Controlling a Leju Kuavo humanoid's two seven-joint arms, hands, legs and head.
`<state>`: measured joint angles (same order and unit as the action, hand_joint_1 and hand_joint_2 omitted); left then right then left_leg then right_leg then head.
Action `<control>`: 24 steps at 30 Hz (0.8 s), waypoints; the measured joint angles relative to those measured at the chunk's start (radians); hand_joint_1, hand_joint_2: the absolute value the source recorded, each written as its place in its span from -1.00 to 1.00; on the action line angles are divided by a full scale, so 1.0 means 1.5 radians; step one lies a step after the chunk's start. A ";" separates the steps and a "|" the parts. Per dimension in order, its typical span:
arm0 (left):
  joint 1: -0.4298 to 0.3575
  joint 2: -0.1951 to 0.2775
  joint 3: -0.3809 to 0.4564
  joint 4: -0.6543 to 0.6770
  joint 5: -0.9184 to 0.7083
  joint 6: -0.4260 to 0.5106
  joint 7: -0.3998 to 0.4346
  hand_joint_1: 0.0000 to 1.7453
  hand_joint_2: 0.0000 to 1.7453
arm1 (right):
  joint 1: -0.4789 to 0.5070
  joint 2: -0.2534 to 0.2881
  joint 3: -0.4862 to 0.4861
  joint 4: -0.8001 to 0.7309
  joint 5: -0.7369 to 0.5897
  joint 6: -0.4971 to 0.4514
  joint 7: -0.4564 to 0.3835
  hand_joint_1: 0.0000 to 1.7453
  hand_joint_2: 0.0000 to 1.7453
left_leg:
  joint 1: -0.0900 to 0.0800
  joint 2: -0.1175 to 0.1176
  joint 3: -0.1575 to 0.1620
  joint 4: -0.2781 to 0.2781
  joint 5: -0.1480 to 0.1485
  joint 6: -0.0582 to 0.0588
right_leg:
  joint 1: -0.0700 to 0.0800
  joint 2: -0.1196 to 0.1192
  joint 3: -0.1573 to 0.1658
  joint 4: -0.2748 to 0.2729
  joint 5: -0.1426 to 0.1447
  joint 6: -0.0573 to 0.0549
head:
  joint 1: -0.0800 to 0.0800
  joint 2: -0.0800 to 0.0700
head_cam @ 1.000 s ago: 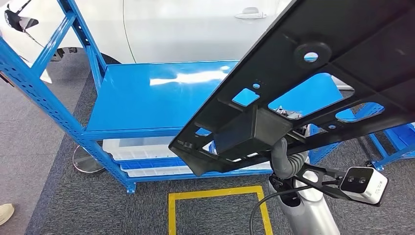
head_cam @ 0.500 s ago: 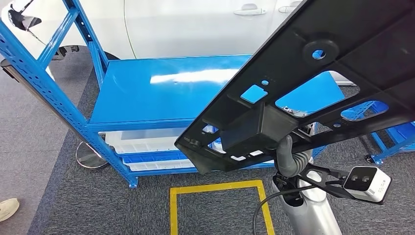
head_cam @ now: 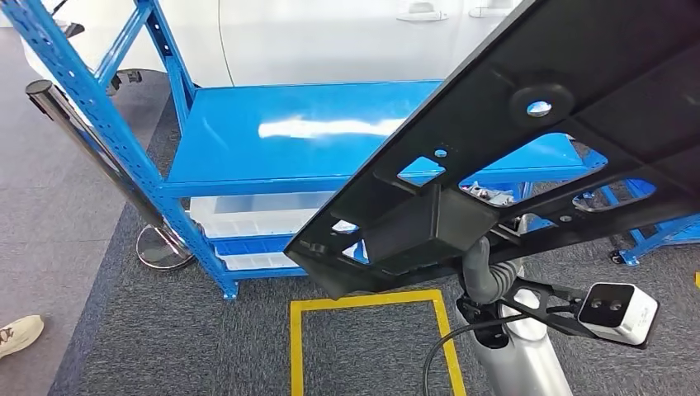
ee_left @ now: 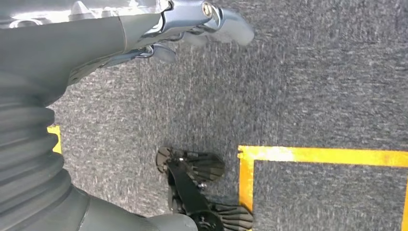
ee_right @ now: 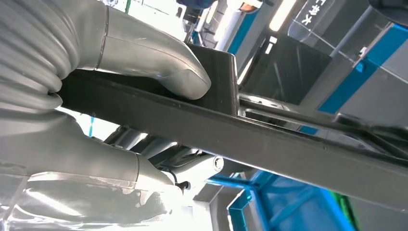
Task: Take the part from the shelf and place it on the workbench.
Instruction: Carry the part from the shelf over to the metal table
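Part (head_cam: 578, 107) held aloft in the right hand (head_cam: 487, 268) — a large black panel with cut-outs, tilted, raised over the near right of the scene.

In the right wrist view the grey thumb (ee_right: 159, 62) presses on one face of a dark bar of the panel and the other fingers (ee_right: 96, 163) curl beneath it, so the grip is clamped on the part. The blue shelf (head_cam: 281, 148) stands beyond, its broad middle deck bare and glossy, with white trays (head_cam: 248, 223) on the lower level; a white car (head_cam: 330, 37) lies behind it. A yellow floor square (head_cam: 367, 330) marks the grey carpet near the robot. The left hand (ee_left: 159, 24) hangs over the carpet — its fingers are blurred, and I cannot tell how they lie.
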<state>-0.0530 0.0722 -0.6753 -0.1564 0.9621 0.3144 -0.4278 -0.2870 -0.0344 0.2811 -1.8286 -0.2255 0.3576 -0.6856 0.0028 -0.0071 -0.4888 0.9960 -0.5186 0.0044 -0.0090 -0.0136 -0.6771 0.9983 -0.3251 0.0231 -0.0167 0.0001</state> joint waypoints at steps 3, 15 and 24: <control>-0.003 0.000 0.000 0.001 0.000 0.001 0.002 -1.00 1.00 | -0.005 0.000 0.000 0.001 -0.002 -0.001 0.000 1.00 1.00 | 0.001 0.004 -0.024 -0.003 0.027 0.014 | -0.003 0.002 -0.024 0.041 -0.057 0.011 | 0.000 0.000; -0.005 -0.001 -0.004 0.001 0.002 0.000 0.007 -1.00 1.00 | -0.034 0.000 0.005 0.006 -0.005 -0.012 0.000 1.00 1.00 | -0.002 0.004 -0.109 -0.002 0.109 -0.001 | 0.010 0.006 0.140 -0.017 -0.135 -0.018 | 0.004 0.000; -0.002 0.000 -0.007 0.001 0.007 -0.006 0.031 -1.00 1.00 | -0.035 -0.002 0.027 0.005 -0.004 -0.041 0.000 1.00 1.00 | 0.008 0.003 -0.144 0.175 -0.004 -0.027 | 0.003 0.002 0.093 -0.019 -0.087 -0.033 | 0.001 0.000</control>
<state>-0.0566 0.0723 -0.6854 -0.1545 0.9719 0.3054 -0.3812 -0.3395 -0.0376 0.3222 -1.8215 -0.2315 0.2961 -0.6857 0.0141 -0.0021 -0.7051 1.2584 -0.5239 -0.0360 -0.0041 -0.0112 -0.5379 0.9698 -0.4562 -0.0269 -0.0156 0.0000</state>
